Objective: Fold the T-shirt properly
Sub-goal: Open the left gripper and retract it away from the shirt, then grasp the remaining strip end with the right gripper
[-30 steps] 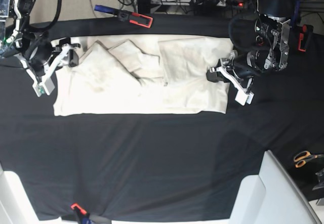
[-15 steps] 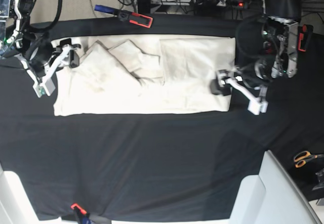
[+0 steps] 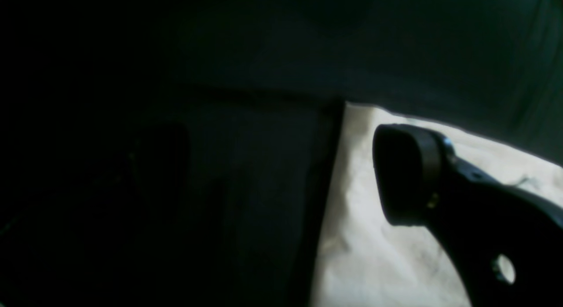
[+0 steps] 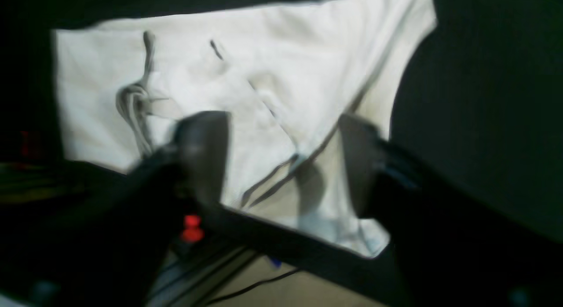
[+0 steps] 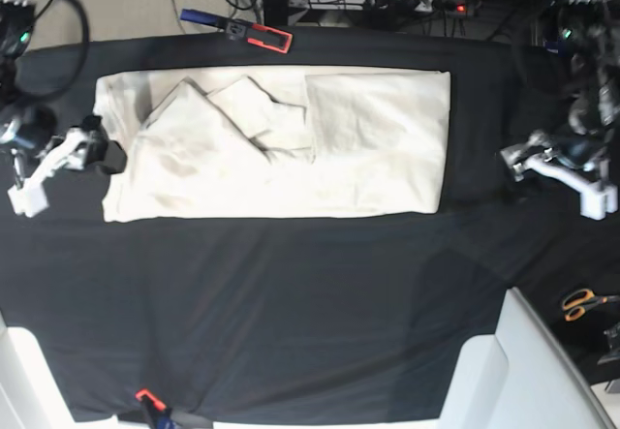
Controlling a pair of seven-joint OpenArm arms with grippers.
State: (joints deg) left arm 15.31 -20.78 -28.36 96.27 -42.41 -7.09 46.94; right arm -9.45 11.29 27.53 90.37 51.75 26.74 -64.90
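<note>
The cream T-shirt (image 5: 281, 163) lies flat on the black table cloth (image 5: 291, 303), with its sleeves folded in over the body in the left half. My left gripper (image 5: 554, 179) is open and empty, over the cloth to the right of the shirt's right edge. In the left wrist view one of its fingertips (image 3: 407, 175) hangs over a corner of the shirt (image 3: 387, 254). My right gripper (image 5: 63, 175) is open and empty just left of the shirt's left edge. In the right wrist view its gripper (image 4: 281, 162) stands open above the shirt (image 4: 264, 78).
A red and black clamp (image 5: 257, 32) lies behind the shirt at the table's far edge. Orange-handled scissors (image 5: 581, 303) lie at the right. A white panel (image 5: 523, 371) stands at the front right. A small orange clamp (image 5: 147, 398) grips the front edge.
Both grippers have drawn outward off the shirt, the left one to the right, the right one left and down. The shirt's right part now lies flatter and reaches further right.
</note>
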